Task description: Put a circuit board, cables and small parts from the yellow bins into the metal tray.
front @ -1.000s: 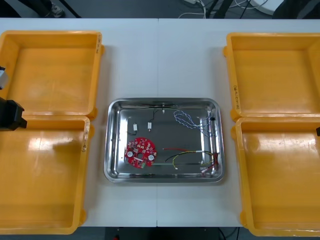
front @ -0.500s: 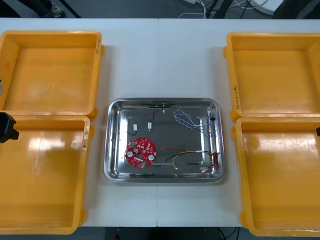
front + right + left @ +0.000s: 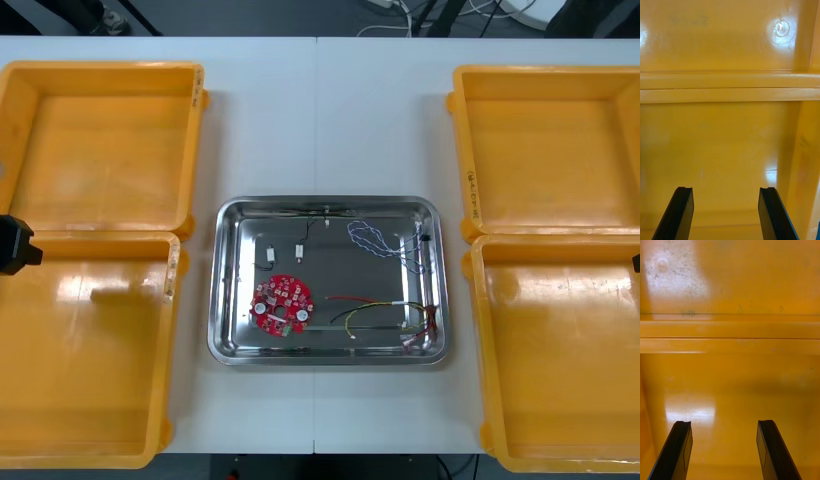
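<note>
At the left edge of the table [image 3: 330, 120] the left gripper [image 3: 724, 424] hangs about where the far left bin [image 3: 100, 150] and the near left bin [image 3: 90, 360] meet. Its fingers stand apart and hold nothing. Under them is bare bin floor, and the two joined rims lie just beyond the fingertips. Both of these bins look bare.

All the task's things lie to the right of this gripper, in the tray [image 3: 325, 203] at the middle of the table, between the two pairs of bins. The long axis of the tray runs from left to right. The circuit board [image 3: 281, 304] lies flat near the tray's near left corner, so I judge the left arm to be the nearer one to it. Two small metal parts [image 3: 270, 254] lie just beyond the board, apart from it. A black cable [image 3: 305, 211] runs along the tray's far wall. The blue and white cable [image 3: 375, 240] is in the far right part. The red and yellow cable [image 3: 375, 308] lies in the near right part, with its length also from left to right. For these two cables the right arm is nearer.

The far right bin [image 3: 550, 150] and the near right bin [image 3: 560, 360] look bare too. The right gripper [image 3: 725, 189] hangs over them at the right edge of the table. Its fingers are apart with nothing between them, above bare floor, and the tray lies to its left.

Nothing lies under either gripper to take, so the loading seems to me complete. Any coming move would go inward toward the tray, not down.
</note>
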